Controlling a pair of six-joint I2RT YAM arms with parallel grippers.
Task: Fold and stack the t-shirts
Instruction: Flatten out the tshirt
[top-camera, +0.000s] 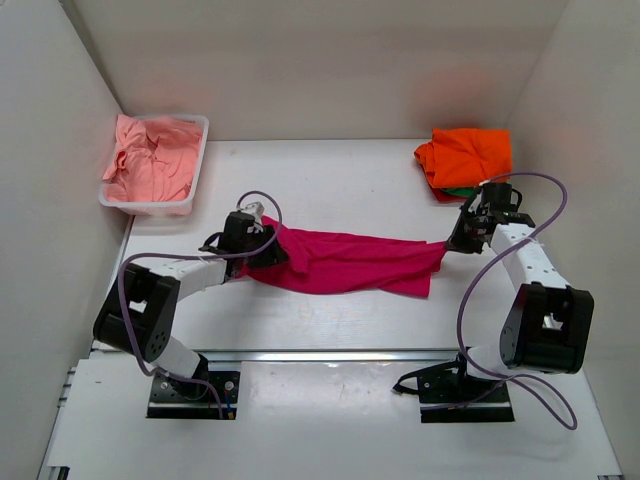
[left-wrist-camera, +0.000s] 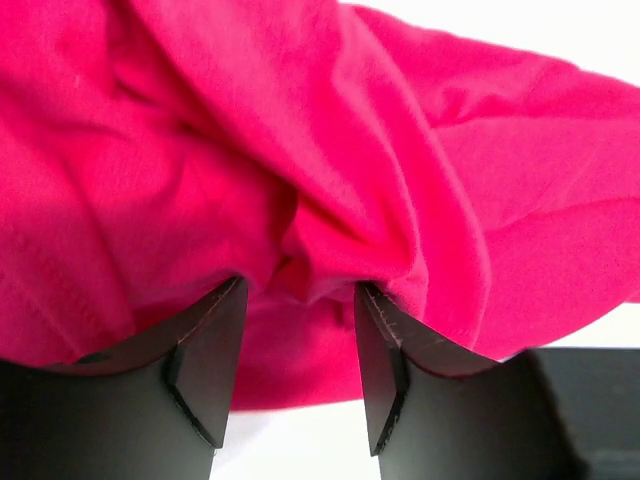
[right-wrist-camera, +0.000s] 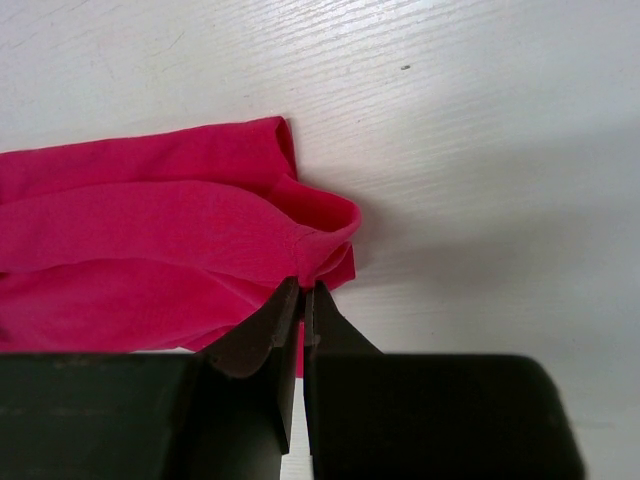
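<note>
Stretching, top view: the magenta shirt (top-camera: 350, 262) spans mid-table between the 2 grippers, pulled long, probably to flatten it for folding.
Left end: it lies low at the left gripper (top-camera: 262, 240).
Right end: the right gripper (top-camera: 458, 240) keeps it raised above the table.
Far right: a folded orange shirt (top-camera: 465, 155), likely the stack's place.
Far left: the tub (top-camera: 200, 160) keeps pink shirts (top-camera: 150, 165) waiting.
Left wrist view: fingers (left-wrist-camera: 215, 340) stand part-way apart with a thick bunch of cloth wedged between the tips; it isn't gripped yet.
Right wrist view: jaws pressed together on a thin corner of cloth, raised above the table (right-wrist-camera: 480, 150).
</note>
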